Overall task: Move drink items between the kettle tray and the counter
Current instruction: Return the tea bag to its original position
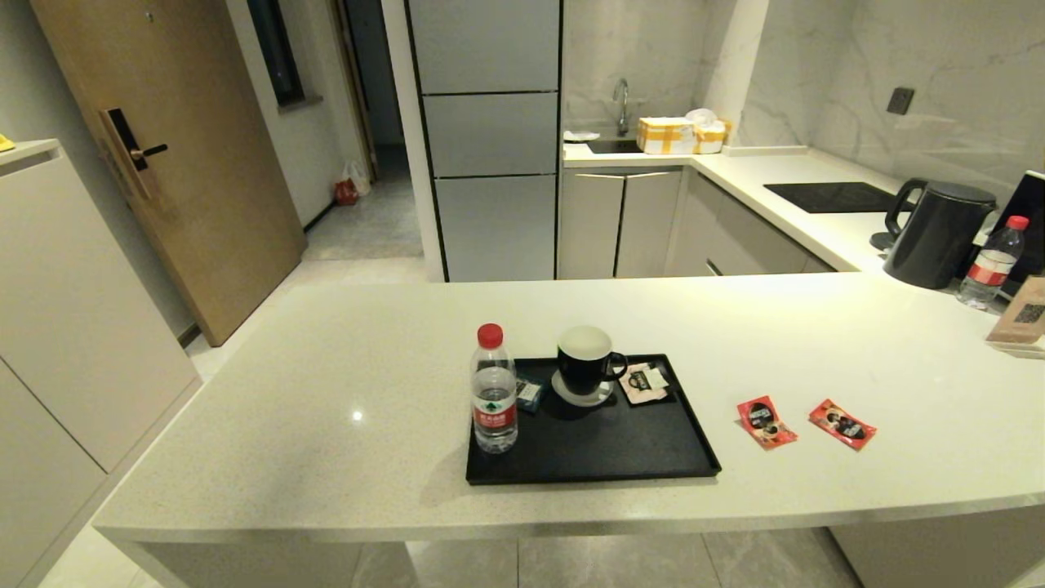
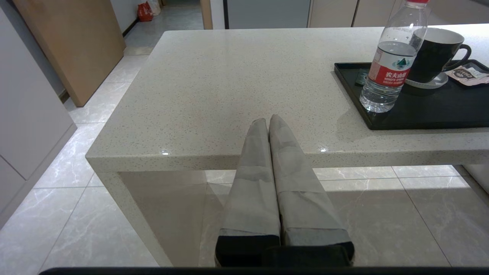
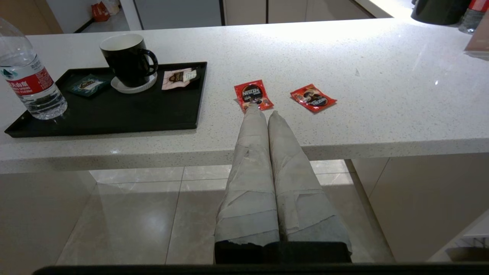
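Both red sachets [image 1: 766, 422] [image 1: 842, 424] lie flat on the counter [image 1: 326, 392], just right of the tray [image 1: 653, 465]. Right tool [image 3: 263, 111] and left tool [image 2: 268, 119] hang short of the counter edge, fingers pressed together, holding nothing. Advice: spread the right tool, descend on the nearer sachet's edge, and pinch without sliding it.

"NESCAFE" reads on the left red sachet [image 3: 253, 95] on the surface; Chinese characters "农夫山泉" mark the water bottle's red label [image 2: 392, 73].

Two small red foil sachets [image 3: 253, 95] [image 3: 313, 97] are seen lying apart on the cream speckled stone counter [image 3: 382, 95], beside the flat black tray [image 3: 114, 114]; the right gripper [image 3: 263, 114] is pressed closed.
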Available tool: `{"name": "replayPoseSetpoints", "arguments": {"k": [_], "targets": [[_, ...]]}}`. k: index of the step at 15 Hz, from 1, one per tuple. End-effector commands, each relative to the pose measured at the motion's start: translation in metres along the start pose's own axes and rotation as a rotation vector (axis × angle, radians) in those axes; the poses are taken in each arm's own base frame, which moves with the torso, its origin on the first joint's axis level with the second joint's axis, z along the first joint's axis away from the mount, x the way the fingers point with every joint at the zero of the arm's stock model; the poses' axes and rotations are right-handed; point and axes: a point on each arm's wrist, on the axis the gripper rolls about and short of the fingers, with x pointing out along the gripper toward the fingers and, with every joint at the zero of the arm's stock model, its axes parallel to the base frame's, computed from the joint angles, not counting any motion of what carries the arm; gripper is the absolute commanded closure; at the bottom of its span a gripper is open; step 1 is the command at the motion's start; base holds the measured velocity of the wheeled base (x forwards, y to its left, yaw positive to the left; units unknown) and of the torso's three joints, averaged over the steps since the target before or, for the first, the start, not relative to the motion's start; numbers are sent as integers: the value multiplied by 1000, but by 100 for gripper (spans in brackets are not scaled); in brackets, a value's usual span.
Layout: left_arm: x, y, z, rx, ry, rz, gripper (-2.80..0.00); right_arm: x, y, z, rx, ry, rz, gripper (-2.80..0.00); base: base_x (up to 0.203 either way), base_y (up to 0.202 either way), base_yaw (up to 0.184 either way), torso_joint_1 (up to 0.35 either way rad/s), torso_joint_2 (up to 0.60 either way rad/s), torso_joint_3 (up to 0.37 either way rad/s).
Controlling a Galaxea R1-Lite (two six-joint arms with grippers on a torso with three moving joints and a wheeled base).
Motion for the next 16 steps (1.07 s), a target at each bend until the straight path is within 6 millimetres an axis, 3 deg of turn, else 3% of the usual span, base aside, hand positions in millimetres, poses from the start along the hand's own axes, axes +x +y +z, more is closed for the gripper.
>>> {"name": "replayPoseSetpoints", "arguments": {"k": [1,16], "targets": [[0,0,0,0,1,0,0,0,0,0,0,0,1,0,0,0,0,0,0,0],[0,0,0,0,-1,0,0,0,0,0,0,0,1,0,0,0,0,0,0,0]]}}
